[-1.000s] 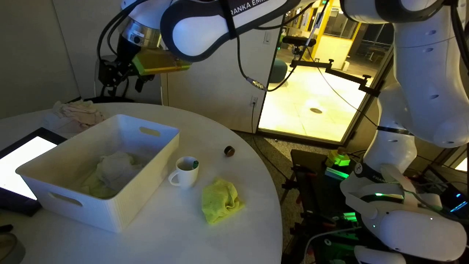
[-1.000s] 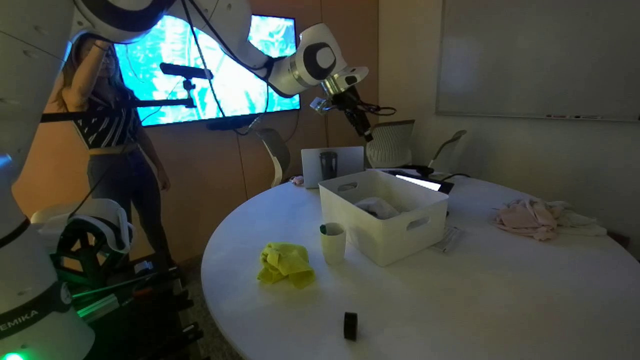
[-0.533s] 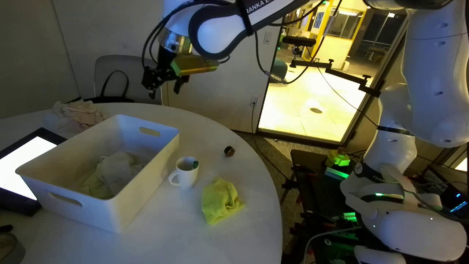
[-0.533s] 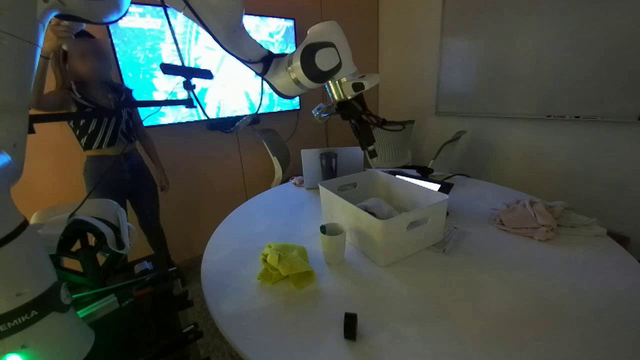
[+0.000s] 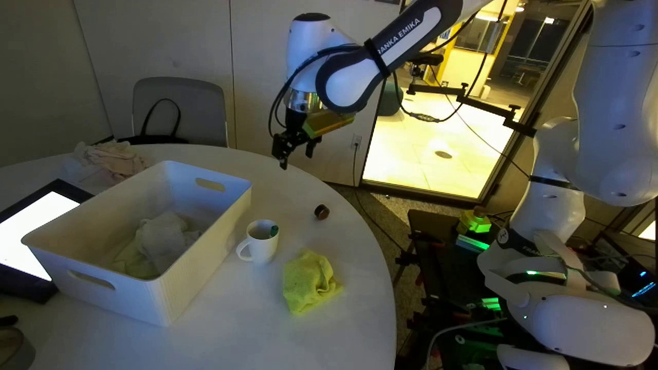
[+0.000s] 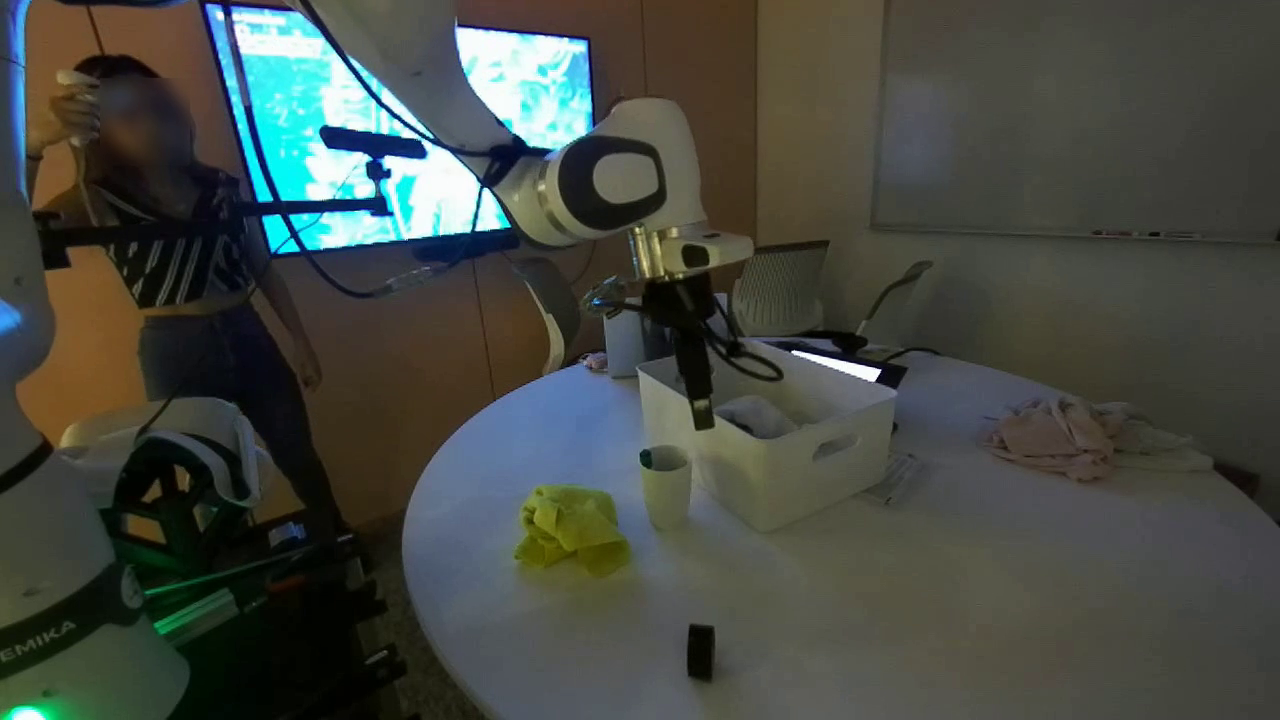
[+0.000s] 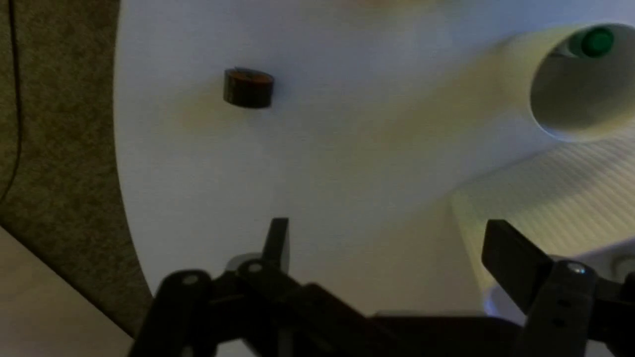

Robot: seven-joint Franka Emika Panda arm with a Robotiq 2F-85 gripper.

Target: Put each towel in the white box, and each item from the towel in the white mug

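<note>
The claw (image 7: 386, 230) is hanging above the round table (image 5: 257, 329), its fingers standing wide apart and gripping nothing. Ahead of it and below, toward the side away from the white box (image 5: 203, 262), a dark round piece (image 7: 248, 88) is resting on the table, apparently standing on its curved rim.

The step in hand is probably fetching that piece for the white mug (image 5: 264, 249). The claw should be centring over it before lowering, and turning so that the pads are meeting the flat faces; pinching across the rim could be setting it rolling.

On the claw's other side the box is getting in the way: in the wrist view its corner is showing under one finger, so dropping straight down would be risking a knock. Ahead, just beside the box, the mug is standing upright, already holding a green-topped item (image 7: 598, 42). Farther ahead a crumpled yellow towel (image 6: 570, 530) is lying, presumably awaiting the box, where pale cloth (image 5: 164, 239) is already lying. Well apart from the claw, pink and white cloths (image 6: 1060, 437) are lying on the table, and a person (image 6: 190, 250) is standing beyond its edge.
</note>
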